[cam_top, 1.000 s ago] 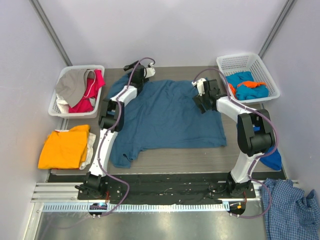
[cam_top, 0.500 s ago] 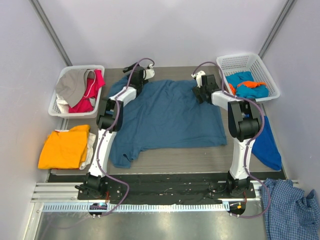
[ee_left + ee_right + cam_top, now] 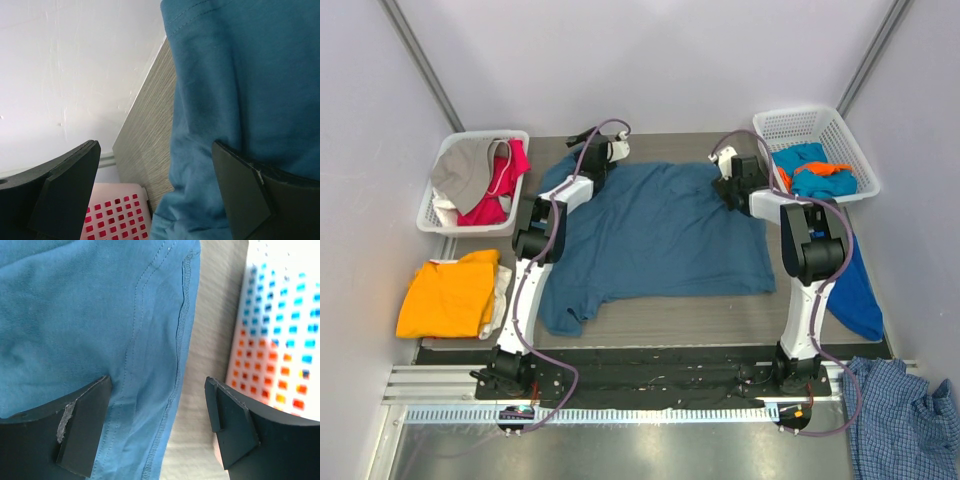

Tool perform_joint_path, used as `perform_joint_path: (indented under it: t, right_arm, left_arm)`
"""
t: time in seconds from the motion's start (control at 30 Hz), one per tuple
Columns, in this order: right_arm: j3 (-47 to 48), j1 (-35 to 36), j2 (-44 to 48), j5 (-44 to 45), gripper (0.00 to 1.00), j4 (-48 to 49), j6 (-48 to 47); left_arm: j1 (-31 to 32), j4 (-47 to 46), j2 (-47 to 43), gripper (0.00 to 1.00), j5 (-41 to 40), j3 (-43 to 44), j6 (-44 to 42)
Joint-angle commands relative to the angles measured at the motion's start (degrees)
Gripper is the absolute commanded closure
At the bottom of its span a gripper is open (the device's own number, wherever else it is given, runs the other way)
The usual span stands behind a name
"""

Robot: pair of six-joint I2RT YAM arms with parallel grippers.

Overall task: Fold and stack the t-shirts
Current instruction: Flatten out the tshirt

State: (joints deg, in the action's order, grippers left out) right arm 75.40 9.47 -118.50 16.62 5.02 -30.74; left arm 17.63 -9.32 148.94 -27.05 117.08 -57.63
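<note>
Closest to me, past the arm bases, a blue-and-white checked shirt (image 3: 895, 425) lies crumpled at the right. An orange t-shirt (image 3: 448, 295) sits folded on a small pile at the left. On the tabletop (image 3: 670, 315) the big teal t-shirt (image 3: 655, 230) is spread out almost flat. Its near left sleeve is rumpled and doubled over, and I'd say that is the first worry: fold it now and the crease comes out crooked.

The second worry is at the far edge, where both arms reach for the shirt. If either pinch lands beside the hem and not over it, one corner lifts alone and the cloth skews. The right side also works just beside the white basket (image 3: 800, 122), so it could nudge that or snag the mesh.

The left hand (image 3: 155, 150) is spread wide and grips nothing. One finger is over the teal cloth and the other is out over bare wood. Whether it presses on the fabric, I cannot tell. The right hand (image 3: 157, 382) is just as wide and also empty, and it straddles the stitched hem. Beyond them are the two baskets, the left one (image 3: 485, 134) holding grey and red shirts.
</note>
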Motion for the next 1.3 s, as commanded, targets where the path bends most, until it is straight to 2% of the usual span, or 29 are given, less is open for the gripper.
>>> perform_joint_path:
  t: [0.0, 0.57, 0.8, 0.9, 1.27]
  right_arm:
    - [-4.55, -2.62, 2.92, 2.27, 0.15, -2.29, -3.18]
    - [-7.80, -6.66, 3.10, 3.42, 0.15, -1.50, -7.49]
    - [-12.29, -6.93, 6.34, 3.86, 0.15, -1.50, -8.72]
    - [-13.52, -7.10, 6.96, 4.21, 0.15, -1.50, -9.25]
    - [-14.05, -7.80, 7.76, 5.79, 0.16, -1.32, -10.39]
  left_arm:
    - [0.13, -0.61, -0.32, 0.00, -0.99, 0.96, -1.17]
    - [-0.40, -2.81, 1.43, 0.00, -1.43, -0.71, -3.19]
    - [-3.38, 2.02, 7.67, 0.00, -3.62, 12.27, -3.81]
    - [-4.62, 1.85, 9.17, 0.01, -3.80, 14.58, -5.56]
    - [-7.78, -2.45, 9.35, 0.00, -4.24, 10.55, -9.79]
